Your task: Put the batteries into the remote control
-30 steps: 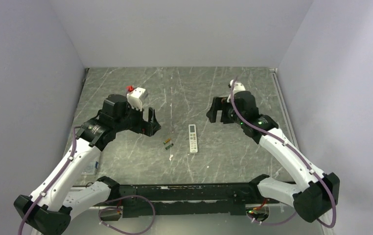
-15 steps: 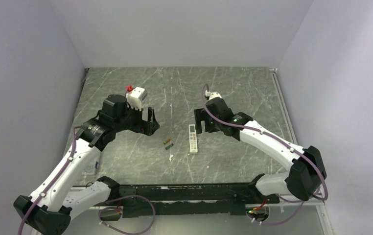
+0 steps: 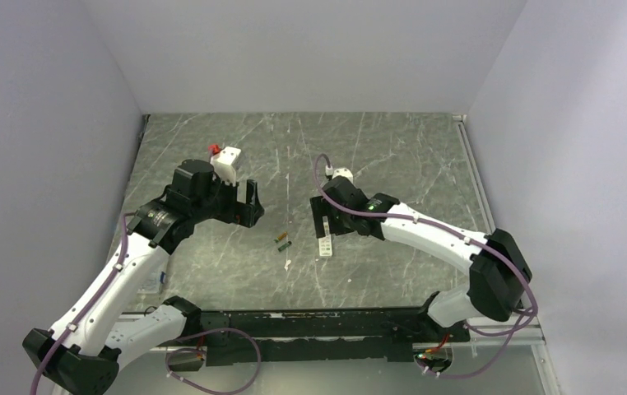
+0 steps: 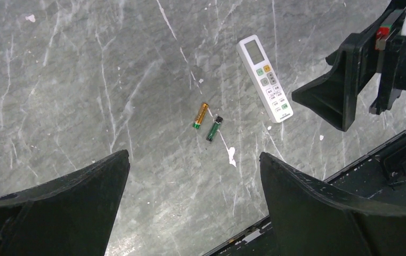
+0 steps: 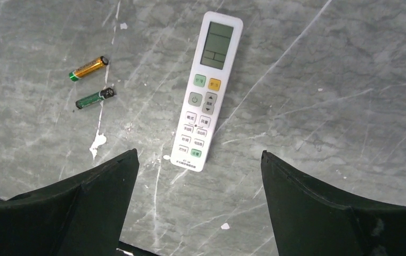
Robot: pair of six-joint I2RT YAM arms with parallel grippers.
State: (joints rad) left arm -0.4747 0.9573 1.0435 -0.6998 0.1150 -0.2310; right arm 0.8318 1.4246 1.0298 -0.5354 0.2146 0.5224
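Observation:
The white remote control (image 5: 207,90) lies face up on the grey marble table, display end away from me. It also shows in the left wrist view (image 4: 265,85) and in the top view (image 3: 325,243), partly under my right gripper. The orange-gold battery (image 5: 88,68) and the greenish battery (image 5: 95,98) lie side by side left of the remote, apart from it; both show in the left wrist view, orange-gold (image 4: 201,115) and greenish (image 4: 214,128). My right gripper (image 5: 200,157) is open and empty, hovering over the remote. My left gripper (image 4: 194,160) is open and empty, above the table left of the batteries.
A white paint fleck (image 4: 232,156) lies just in front of the batteries. A black rail (image 3: 310,325) runs along the near table edge. Walls close in the table on the left, back and right. A small pale object (image 3: 152,280) lies by the left arm.
My right arm has swung left and toward me from the back right until its gripper is over the remote. My left arm has stayed almost in place.

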